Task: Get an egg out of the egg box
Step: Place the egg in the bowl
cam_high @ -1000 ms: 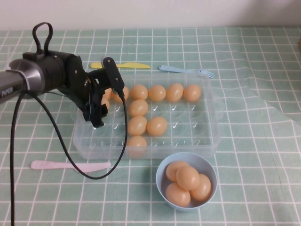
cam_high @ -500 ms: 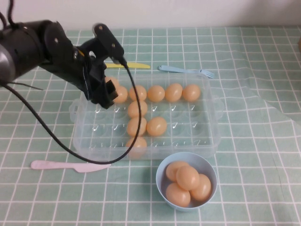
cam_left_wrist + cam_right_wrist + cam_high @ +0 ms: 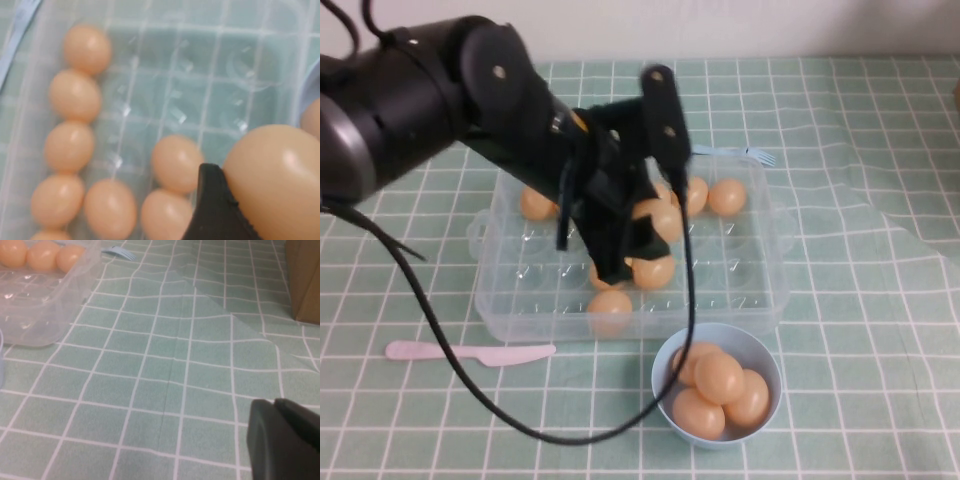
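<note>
My left gripper [image 3: 648,228] hangs over the middle of the clear plastic egg box [image 3: 760,300], shut on one peach-orange egg [image 3: 660,215] and holding it above the cups. In the left wrist view that egg [image 3: 280,175] fills the corner against a black finger [image 3: 212,210], with the egg box [image 3: 250,65] and several other eggs [image 3: 75,95] below. More eggs sit in the box's far row [image 3: 727,196] and near rows [image 3: 610,305]. My right gripper [image 3: 275,402] is shut and empty, well above the tablecloth off to the right of the egg box [image 3: 40,305]; it is out of the high view.
A light-blue bowl [image 3: 660,385] holding several eggs stands in front of the box. A pale plastic knife [image 3: 470,352] lies at the front left and a blue fork [image 3: 750,155] behind the box. A brown box [image 3: 305,280] stands far right. The cloth has a crease [image 3: 230,315].
My left arm has swung from the box's far-left corner to its middle, carrying an egg lifted out of its cup. The far-left row holds fewer eggs.
</note>
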